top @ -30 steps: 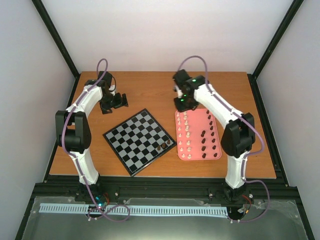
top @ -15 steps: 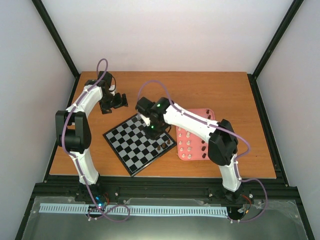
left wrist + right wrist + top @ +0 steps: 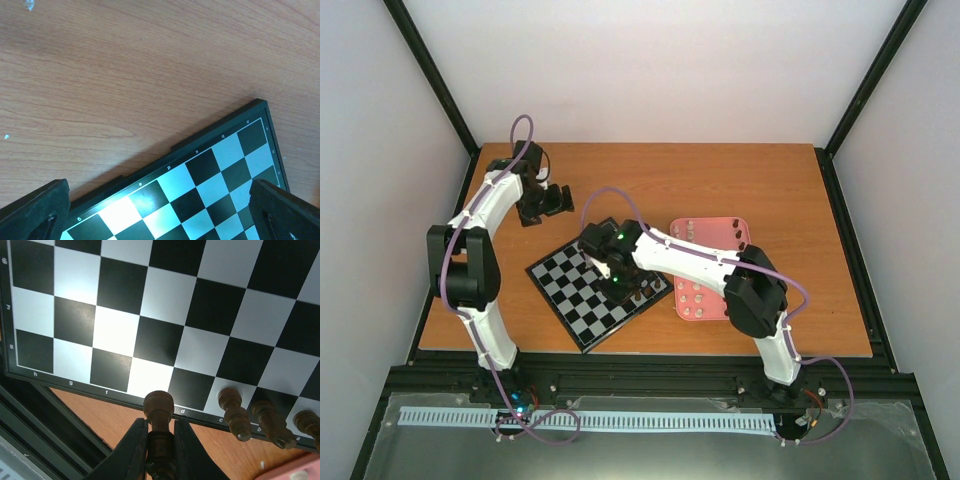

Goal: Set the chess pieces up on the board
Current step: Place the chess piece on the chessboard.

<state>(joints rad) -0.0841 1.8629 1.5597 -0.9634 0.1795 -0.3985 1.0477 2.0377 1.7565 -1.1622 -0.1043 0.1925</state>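
Note:
The checkerboard (image 3: 582,275) lies in the middle of the table. My right gripper (image 3: 620,284) hangs over the board's near right edge, shut on a dark brown chess piece (image 3: 159,409). In the right wrist view the gripper (image 3: 160,436) holds this piece just above the rim by the d square. Three dark pieces (image 3: 233,412) stand on the board (image 3: 165,300) along that edge, to the right of the held piece. My left gripper (image 3: 548,203) is open and empty beyond the board's far left edge (image 3: 210,185). Its fingers (image 3: 35,212) are spread wide.
The pink tray (image 3: 715,232) lies to the right of the board, partly hidden by my right arm. Cream pieces (image 3: 698,297) stand at its near end. A corner of the tray shows in the right wrist view (image 3: 300,472). Black frame rails run along the table's sides.
My right arm has swung left from over the pink tray to the board's near right edge, carrying the dark piece. The left arm has barely moved.

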